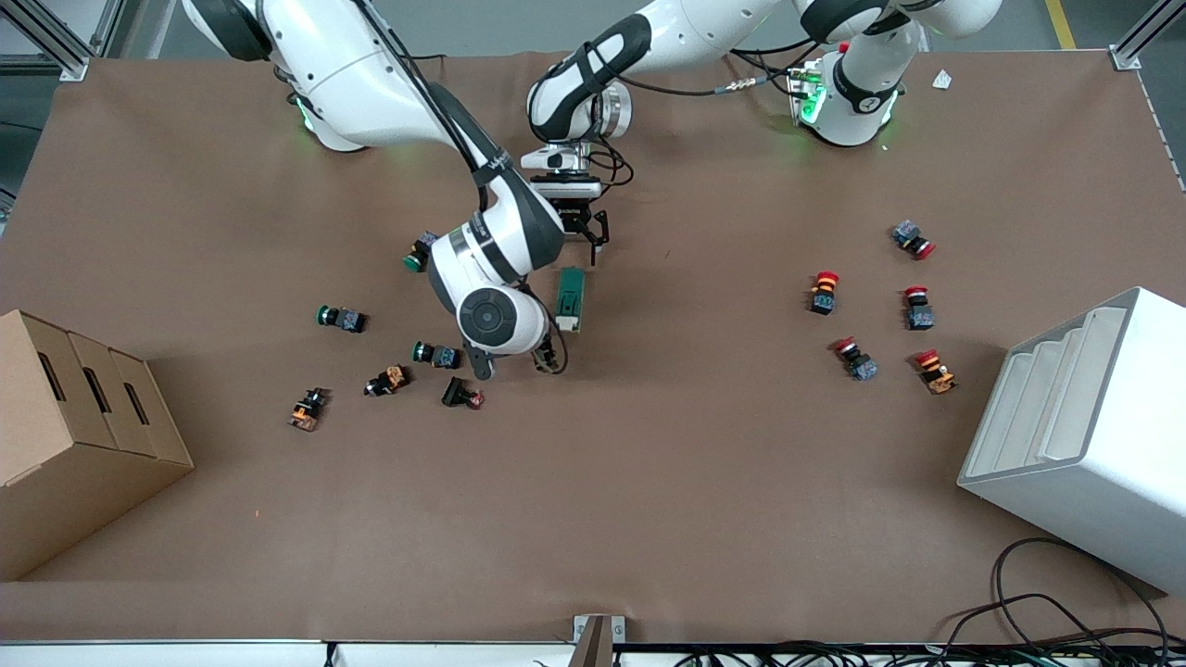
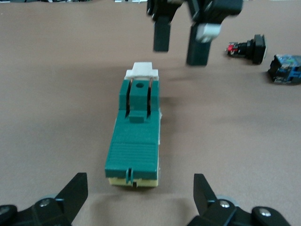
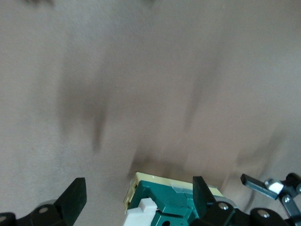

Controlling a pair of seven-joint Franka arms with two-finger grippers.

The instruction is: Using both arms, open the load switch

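The load switch (image 1: 570, 298) lies flat mid-table, a dark green block on a cream base, with its white lever end (image 2: 142, 70) nearer the front camera. My left gripper (image 1: 590, 243) hovers open just off the switch's green end, and in its wrist view the switch (image 2: 136, 136) lies ahead of the spread fingers (image 2: 75, 193). My right gripper (image 1: 514, 363) is low at the white lever end, open and holding nothing. In the right wrist view the switch (image 3: 169, 202) sits between the open fingers (image 3: 75, 197), close to one of them. The right gripper (image 2: 181, 42) also shows past the lever.
Green, orange and black push buttons (image 1: 435, 353) lie scattered beside the right gripper, toward the right arm's end. Several red-capped buttons (image 1: 823, 292) sit toward the left arm's end. A cardboard box (image 1: 74, 435) and a white rack (image 1: 1084, 435) stand at the table's two ends.
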